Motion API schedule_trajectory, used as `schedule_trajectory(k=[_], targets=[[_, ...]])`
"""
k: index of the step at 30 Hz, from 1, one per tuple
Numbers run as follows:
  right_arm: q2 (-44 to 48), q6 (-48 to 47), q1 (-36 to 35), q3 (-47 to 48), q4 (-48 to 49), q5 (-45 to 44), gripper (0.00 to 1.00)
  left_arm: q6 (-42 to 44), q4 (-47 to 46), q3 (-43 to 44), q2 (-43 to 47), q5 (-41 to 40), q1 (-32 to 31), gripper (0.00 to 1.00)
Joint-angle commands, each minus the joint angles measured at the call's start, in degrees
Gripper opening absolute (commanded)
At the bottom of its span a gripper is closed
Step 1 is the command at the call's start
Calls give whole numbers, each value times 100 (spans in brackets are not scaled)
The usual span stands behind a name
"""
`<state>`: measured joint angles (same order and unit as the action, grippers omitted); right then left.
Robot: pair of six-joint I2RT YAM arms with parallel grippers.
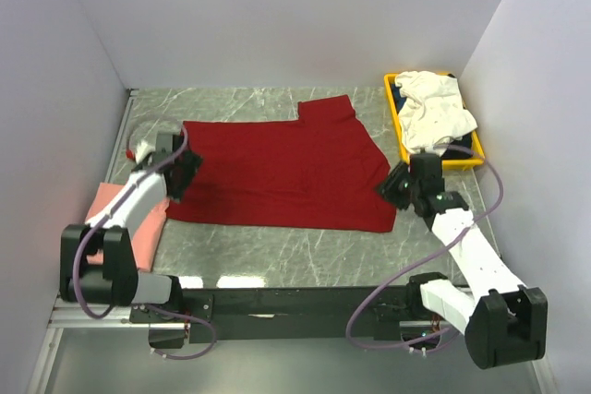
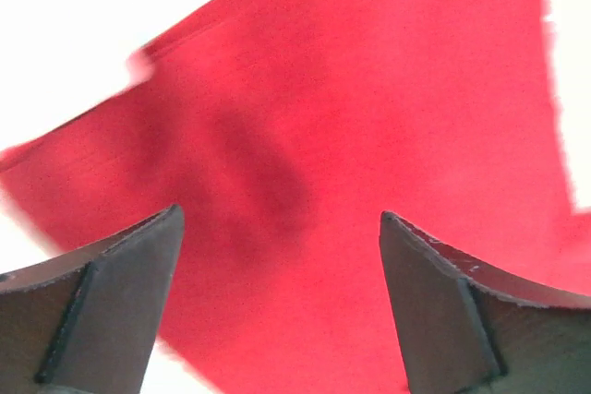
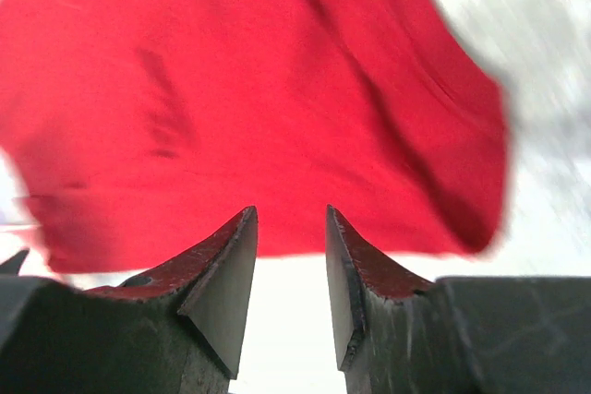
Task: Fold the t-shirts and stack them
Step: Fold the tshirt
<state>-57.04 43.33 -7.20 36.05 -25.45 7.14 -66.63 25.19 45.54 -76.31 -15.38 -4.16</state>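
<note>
Red shirt lies spread flat beside the yellow bin, likely ready for folding. Left gripper gapes empty over the edge farthest from the bin. Right gripper is part-open and empty at the bin-side corner.

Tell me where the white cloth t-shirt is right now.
In the top view, the white cloth t-shirt lies crumpled in the yellow plastic bin at the far right, just beyond the right gripper.
</note>
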Motion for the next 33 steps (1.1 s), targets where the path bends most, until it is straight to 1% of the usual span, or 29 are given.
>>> schedule_trajectory(k=[1,2,3,4,5,6,7,8,9,11,12,13,14,15,17,18,20,22,23,25,26,29,33], targets=[[-289,-412,8,823,829,147,43,107,239,1376,-461,-185,64,95],[-447,-561,0,981,953,165,43,115,371,1692,-890,-202,100,95],[-788,-641,8,1322,1041,165,43,141,477,2295,-1112,-255,126,94],[-1018,-824,0,1525,1173,217,43,159,669,2589,-1331,-403,161,93],[-1255,-913,8,1745,1192,270,43,185,750,2870,-1777,-474,188,92],[-1727,-966,0,2156,1209,279,43,264,829,3386,-1991,-510,223,91],[-1967,-1019,8,2343,1296,288,43,334,873,3635,-2210,-536,275,90],[-2204,-1107,8,2528,1323,384,43,413,961,3864,-2639,-545,311,88],[-2659,-1134,0,2886,1332,420,43,562,1040,4345,-2852,-571,337,88],[-3084,-1204,-1,3222,1446,569,43,729,1119,4796,-3395,-668,399,87],[-3460,-1213,8,3467,1525,604,43,939,1085,5120,-3556,-686,399,86],[-3646,-1213,0,3635,1578,622,43,1037,1032,5262,-3696,-695,399,85],[-3831,-1239,-1,3820,1561,614,43,1125,1040,5411,-3985,-782,390,83],[-4172,-1265,-9,4117,1570,631,42,1256,1058,5735,-4136,-844,399,82],[-4516,-1310,8,4435,1570,684,42,1433,1067,6210,-4565,-975,399,80],[-4797,-1336,8,4741,1535,675,42,1599,1119,6369,-4698,-1028,390,79],[-5062,-1415,0,5016,1491,684,42,1714,1190,6686,-5067,-1116,390,77],[-5387,-1537,8,5393,1438,666,41,1943,1094,6985,-5253,-1117,399,75],[-5493,-1573,0,5525,1386,658,41,1987,1093,7064,-5410,-1117,399,74],[-5931,-1678,0,6112,1176,614,41,2066,1067,7275,-5604,-1143,390,69],[-6029,-1714,-1,6115,1096,605,41,2066,1050,7302,-5657,-1117,399,67],[-6354,-1810,8,6632,981,631,41,2058,962,7320,-5850,-1082,399,61],[-6697,-1863,17,7010,910,675,41,2040,821,7434,-6070,-941,390,59]])
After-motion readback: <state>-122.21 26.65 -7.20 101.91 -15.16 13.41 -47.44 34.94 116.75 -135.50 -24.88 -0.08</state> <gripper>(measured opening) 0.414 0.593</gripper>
